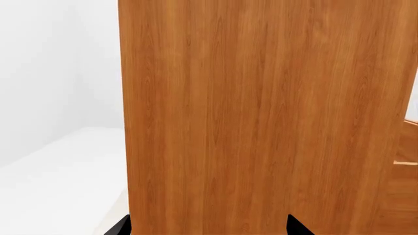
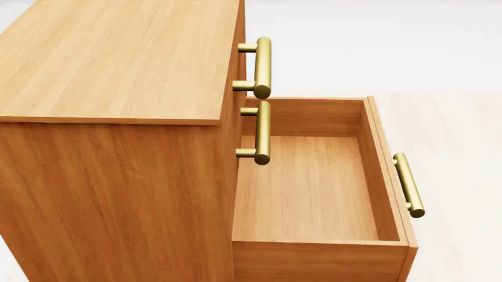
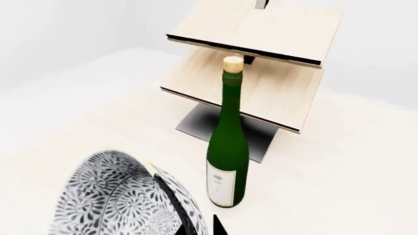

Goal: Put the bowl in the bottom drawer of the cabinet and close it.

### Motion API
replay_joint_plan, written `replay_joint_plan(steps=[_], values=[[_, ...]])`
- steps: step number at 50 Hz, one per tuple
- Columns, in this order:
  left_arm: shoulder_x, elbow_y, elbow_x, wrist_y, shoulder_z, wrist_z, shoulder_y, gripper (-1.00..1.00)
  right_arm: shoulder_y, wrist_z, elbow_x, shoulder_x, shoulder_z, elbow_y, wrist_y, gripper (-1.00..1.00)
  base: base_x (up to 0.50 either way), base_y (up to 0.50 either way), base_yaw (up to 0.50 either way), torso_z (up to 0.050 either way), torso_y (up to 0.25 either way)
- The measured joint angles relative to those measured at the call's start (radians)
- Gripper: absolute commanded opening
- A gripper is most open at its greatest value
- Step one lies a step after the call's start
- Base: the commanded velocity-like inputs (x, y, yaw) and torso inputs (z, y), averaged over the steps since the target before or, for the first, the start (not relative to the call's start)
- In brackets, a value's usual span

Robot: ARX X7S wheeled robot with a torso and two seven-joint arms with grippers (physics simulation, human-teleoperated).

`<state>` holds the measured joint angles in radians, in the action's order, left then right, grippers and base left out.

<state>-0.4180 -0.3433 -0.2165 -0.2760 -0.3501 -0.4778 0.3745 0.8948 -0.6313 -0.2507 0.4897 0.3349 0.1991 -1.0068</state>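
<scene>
- The right gripper (image 3: 196, 226) showed only as dark finger parts at the edge of the right wrist view: one dark finger lay across the bowl's rim and a second dark tip stood just outside the rim, so the jaws sat closed over the bowl's wall, gripping it.
- The bowl (image 3: 111, 200), patterned in blue-grey and white with a pale rim, was tilted in that grip, its inside facing the camera, and it filled the near corner of the view.
- Just beyond the bowl a green wine bottle (image 3: 228, 147) stood upright on the pale surface, with a cork-coloured top and a white label low on its body.
- Behind the bottle stood a pale wooden rack (image 3: 261, 63) with slanted boards on a dark base.
- The left gripper (image 1: 209, 227) showed as two black fingertips well apart, with nothing between them; they were close to the flat wood-grain side of the cabinet (image 1: 261, 117).
- In the head view neither gripper appeared.
- There, the bottom drawer (image 2: 310, 188) was pulled far out of the cabinet and its tray was bare, with its brass handle (image 2: 408, 185) on the front.
- The two upper drawers (image 2: 241, 70) were shut.
</scene>
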Motion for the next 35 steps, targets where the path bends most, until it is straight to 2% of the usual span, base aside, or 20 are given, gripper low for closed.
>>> replay_joint_plan(steps=[8, 19, 27, 35], values=[[-0.004, -0.006, -0.001, 0.003, -0.001, -0.002, 0.002, 1.00, 0.101, 0.029, 0.002, 0.001, -0.068, 0.041, 0.004, -1.00, 0.00, 0.00, 0.00, 0.000, 0.000], [-0.006, -0.003, -0.001, 0.003, -0.005, -0.003, 0.000, 1.00, 0.269, 0.101, 0.012, -0.008, -0.171, 0.203, 0.061, -1.00, 0.00, 0.00, 0.00, 0.000, 0.000], [-0.008, -0.006, 0.000, 0.006, -0.008, -0.006, -0.001, 1.00, 0.417, 0.196, 0.023, -0.032, -0.258, 0.406, 0.140, -1.00, 0.00, 0.00, 0.00, 0.000, 0.000], [-0.005, 0.010, 0.002, -0.007, -0.011, -0.004, -0.003, 1.00, 0.595, 0.299, 0.052, -0.078, -0.338, 0.721, 0.286, -1.00, 0.00, 0.00, 0.00, 0.000, 0.000]])
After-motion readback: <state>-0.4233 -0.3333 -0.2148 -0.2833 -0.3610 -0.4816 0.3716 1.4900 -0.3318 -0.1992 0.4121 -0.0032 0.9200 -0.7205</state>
